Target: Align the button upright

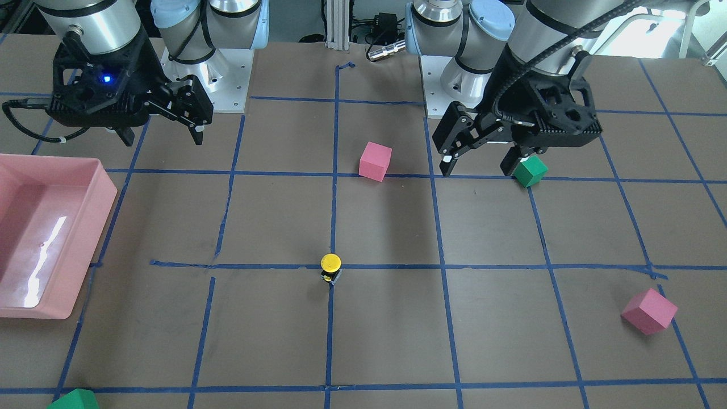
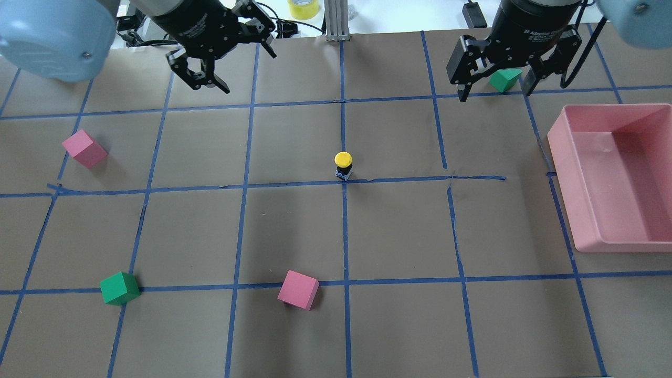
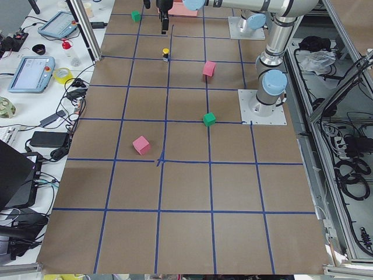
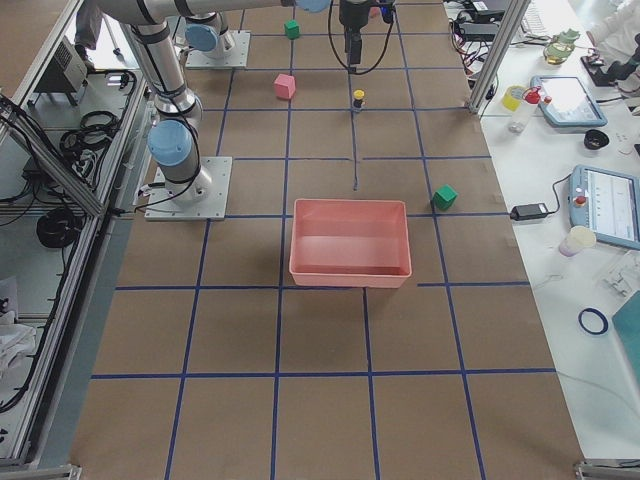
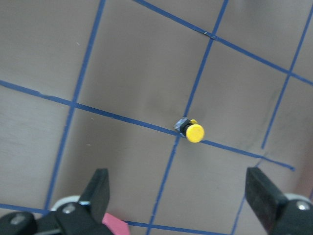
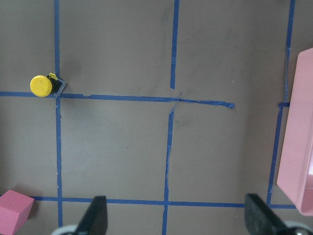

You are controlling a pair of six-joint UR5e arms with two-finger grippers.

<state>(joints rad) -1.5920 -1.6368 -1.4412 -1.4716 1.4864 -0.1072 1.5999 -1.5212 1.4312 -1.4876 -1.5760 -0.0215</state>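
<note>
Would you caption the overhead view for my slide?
Button upright on the table; left gripper and right gripper open, clear of it.

A brown paper-covered table [image 2: 399, 231] is divided into squares by blue tape lines [image 2: 241, 185]. In the overhead view, a shallow pink plastic tray [image 2: 569, 178], rectangular and open side up, sits at the right side. A pink foam cube [image 2: 298, 290] lies across a tape line near the middle of the near half. A green foam cube [image 2: 119, 288] rests on that same line, well to the left. A second pink foam cube [image 2: 84, 148] sits far left, turned askew to the grid. A second green foam cube [image 2: 505, 80] lies toward the far edge, beyond the tray's far corner. A roll of yellow tape [image 2: 302, 8] lies past the table's far edge.
</note>
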